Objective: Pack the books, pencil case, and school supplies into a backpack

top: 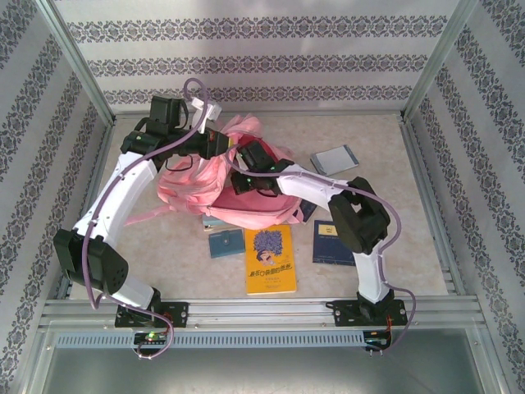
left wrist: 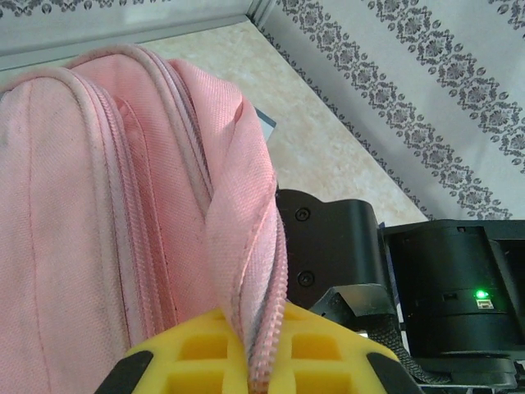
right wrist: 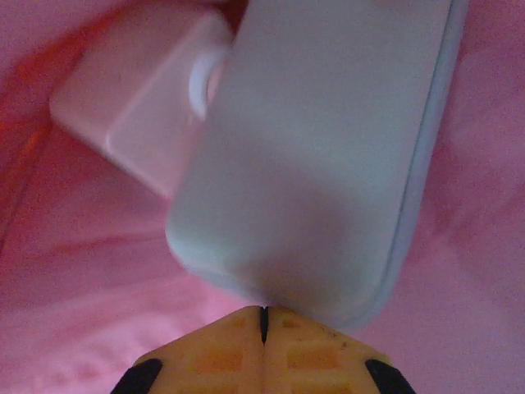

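Note:
The pink backpack [top: 197,185] lies mid-table with its opening facing right. My left gripper [left wrist: 261,361] is shut on its zip edge [left wrist: 246,246] and holds the flap up; from above it sits at the bag's top [top: 220,146]. My right gripper [right wrist: 264,316] is inside the bag, shut, its tips touching the edge of a pale blue-grey flat case [right wrist: 320,156]. A pale pink block [right wrist: 135,98] lies beyond the case. On the table are a yellow book [top: 270,258], a white-labelled navy book [top: 332,242], a grey-white notebook [top: 335,159] and a teal box [top: 225,243].
The right arm [top: 316,187] reaches across into the bag's mouth, and its black body [left wrist: 328,238] is close beside the left fingers. A dark book corner [top: 307,210] shows under that arm. Patterned walls [top: 459,123] and a metal rail [top: 262,312] bound the table.

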